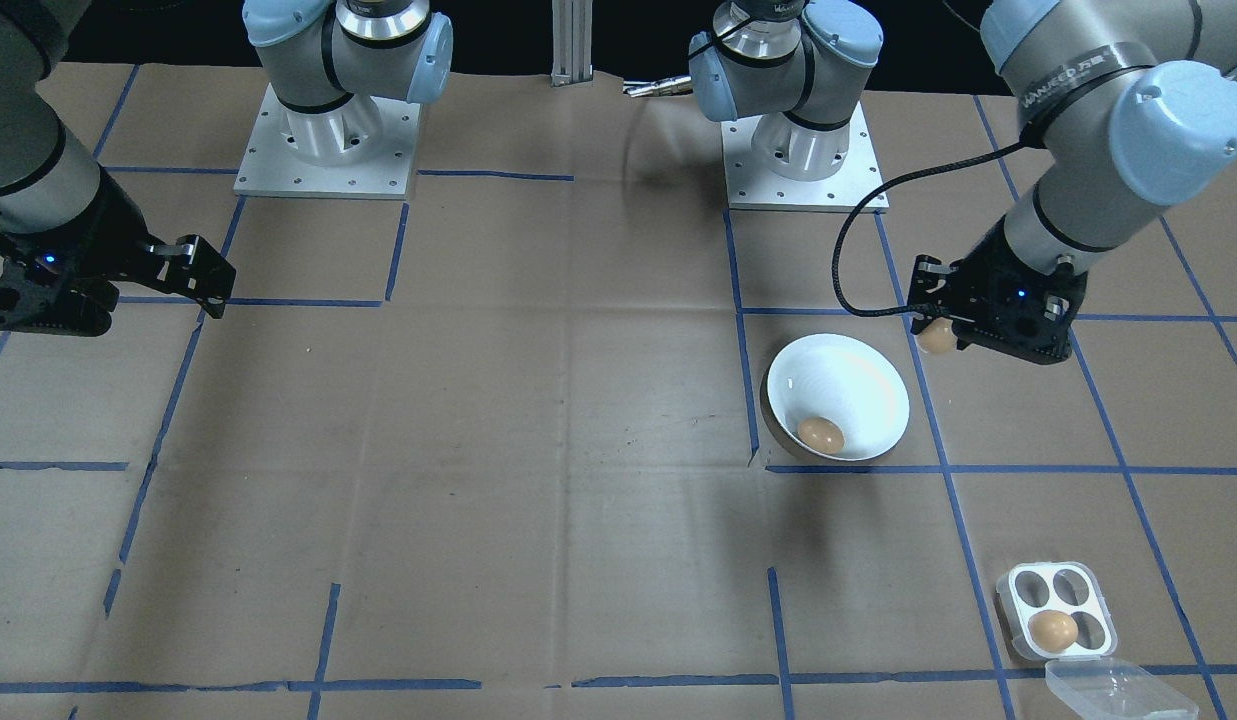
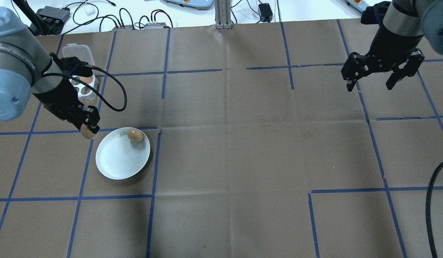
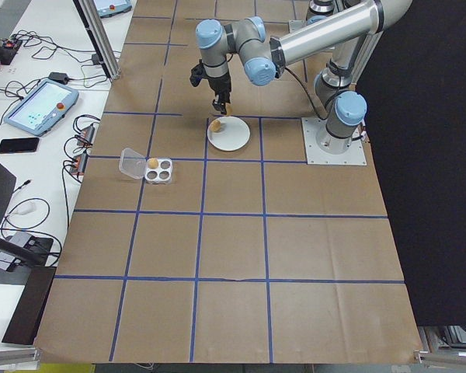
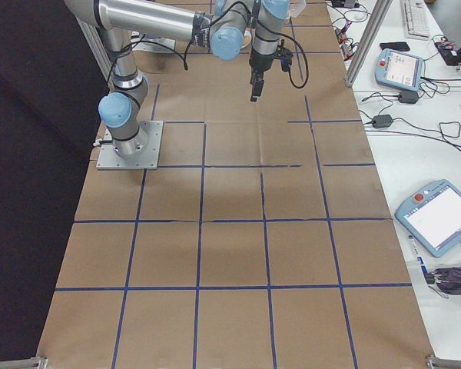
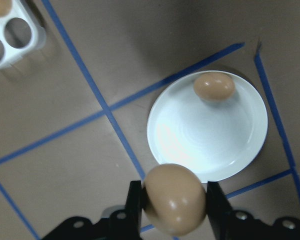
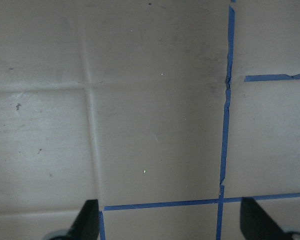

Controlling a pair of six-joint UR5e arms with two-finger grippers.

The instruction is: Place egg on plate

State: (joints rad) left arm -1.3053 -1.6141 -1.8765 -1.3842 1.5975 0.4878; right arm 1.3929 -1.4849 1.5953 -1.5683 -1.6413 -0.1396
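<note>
Brown paper table w/ blue tape grid, 2 arms, cables + tablets along the far bench.

L to R in overhead view:
- Tray (image 2: 84,87), lid open, 1 egg left in it, partly hidden behind L arm.
- L gripper (image 2: 88,131) pinches the held egg (image 5: 174,198) between both fingers, above the table just beside the plate (image 2: 115,163) rim, not over it yet. Wrist view shows the plate ahead of the fingers.
- Plate egg (image 2: 135,135) already lies near the plate's far rim.
- R gripper (image 2: 372,83) hangs spread, holds nothing, well apart from the action.

Risks, my read:
- Release from here = egg lands on paper or clips the rim, could crack or roll. Needs to travel over the plate first.
- Plate is shallow + glossy, so an egg let go too high prob rolls, maybe off the edge.
- Lowering near the far rim could knock the plate egg; the bare centre looks safer.
- Grip sits across the egg's middle; too much squeeze cracks it, too little and it slips mid-move.
- Black cable loop hangs beside the L wrist, near the tray; could snag the tray on a swing.

Text: only lettering I see is on the L arm band in front view, too blurred to read. No other labels legible.
</note>
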